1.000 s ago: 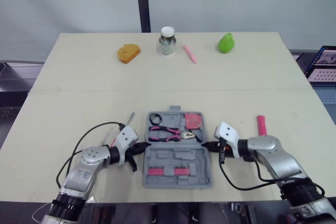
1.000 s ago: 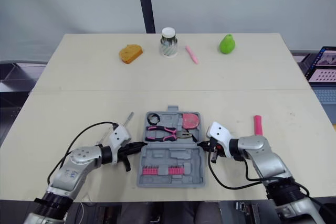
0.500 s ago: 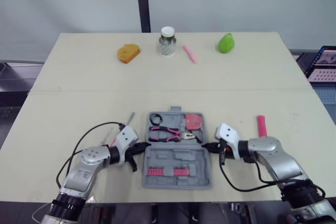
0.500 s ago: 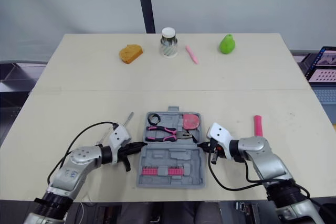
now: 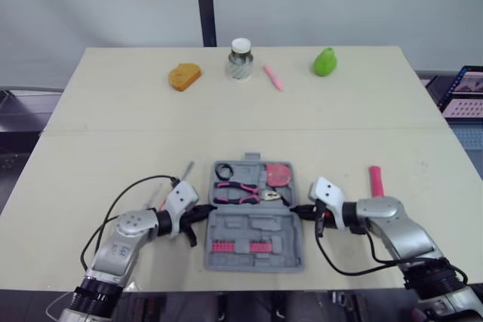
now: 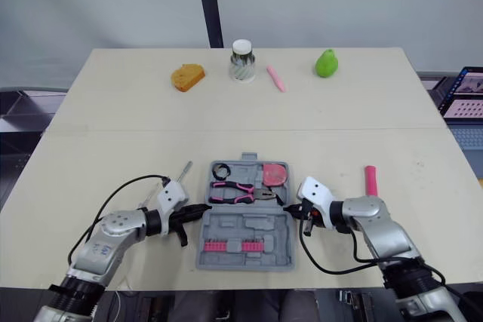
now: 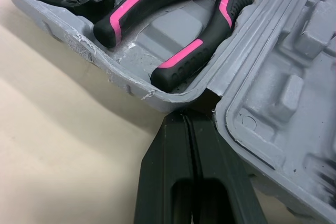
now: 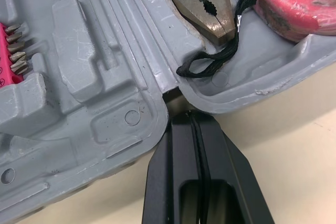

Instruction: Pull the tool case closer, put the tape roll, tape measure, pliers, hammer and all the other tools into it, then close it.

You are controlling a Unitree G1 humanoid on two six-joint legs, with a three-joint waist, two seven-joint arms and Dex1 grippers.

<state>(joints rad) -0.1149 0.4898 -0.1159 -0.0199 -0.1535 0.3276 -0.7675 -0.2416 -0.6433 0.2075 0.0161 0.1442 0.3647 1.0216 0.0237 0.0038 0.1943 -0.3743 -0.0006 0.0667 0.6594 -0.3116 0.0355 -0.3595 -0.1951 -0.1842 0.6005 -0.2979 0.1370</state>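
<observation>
Lying open on the table (image 5: 113, 118), near its front edge, the grey case (image 5: 256, 225) has its two halves flat. Left gripper (image 5: 202, 210) meets the case's left hinge end and right gripper (image 5: 296, 210) its right hinge end. Each has its fingers (image 7: 168, 182) pressed together, clenched on nothing, tips at the hinge notch.

Behind the case, along the far edge, stand a white-capped jar (image 5: 240, 59) with a label too small to read, an orange block (image 5: 184, 76), a green pear (image 5: 325, 61) and a pink pen (image 5: 272, 77).

In the case's rear half lie pink-and-black pliers (image 5: 238, 190), a red tape measure (image 5: 278, 173) and a black tape roll (image 5: 223, 170). Its front half holds a pink bit strip (image 5: 241, 246).

Right of the case lies a pink handle (image 5: 375, 180), and left of it a thin metal tool (image 5: 186, 170). Both are apart from the case.
</observation>
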